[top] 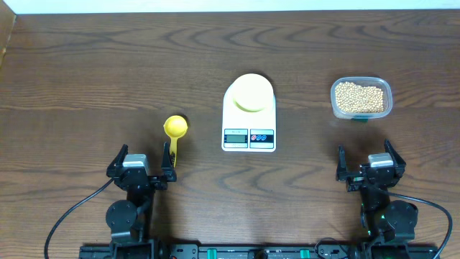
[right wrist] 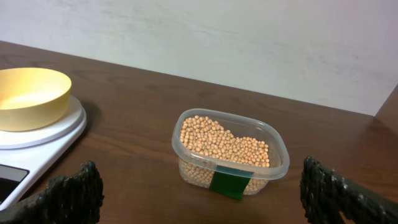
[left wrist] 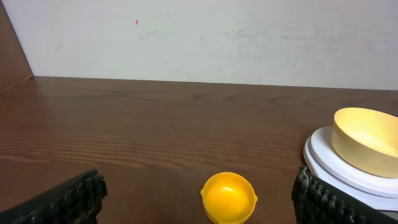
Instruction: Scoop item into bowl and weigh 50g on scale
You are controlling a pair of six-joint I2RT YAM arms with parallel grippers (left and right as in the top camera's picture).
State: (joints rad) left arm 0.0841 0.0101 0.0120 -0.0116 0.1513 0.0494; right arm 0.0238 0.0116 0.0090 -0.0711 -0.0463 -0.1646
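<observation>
beans (right wrist: 224, 142), small, round and beige-yellow, all lie in the clear tub (right wrist: 281, 163) toward the far right of the table (top: 86, 79). nearest the robot, the left gripper (top: 142, 155) is held up at the near left, its fingers spread wide apart and holding nothing. the right gripper (top: 365, 151) sits at the near right, fingers likewise wide apart and holding nothing. the bright yellow scoop (top: 175, 131) lies flat just ahead of the left gripper. its handle end is below that gripper's right finger; whether they touch i cannot tell. its round cup points away from the robot, open side up. past it, in the middle of the table, lies the white scale (top: 249, 124), with its display and two buttons at the near end. the pale yellow bowl (top: 250, 92) stands upright on the scale's rounded far end, its inside bare. about level with the bowl and well apart from the scale, the tub stands straight ahead of the right gripper. it is filled most of the way up with beans and has a green label (right wrist: 230, 183) on its near wall. beyond the table's far edge is a pale wall (left wrist: 249, 37).
</observation>
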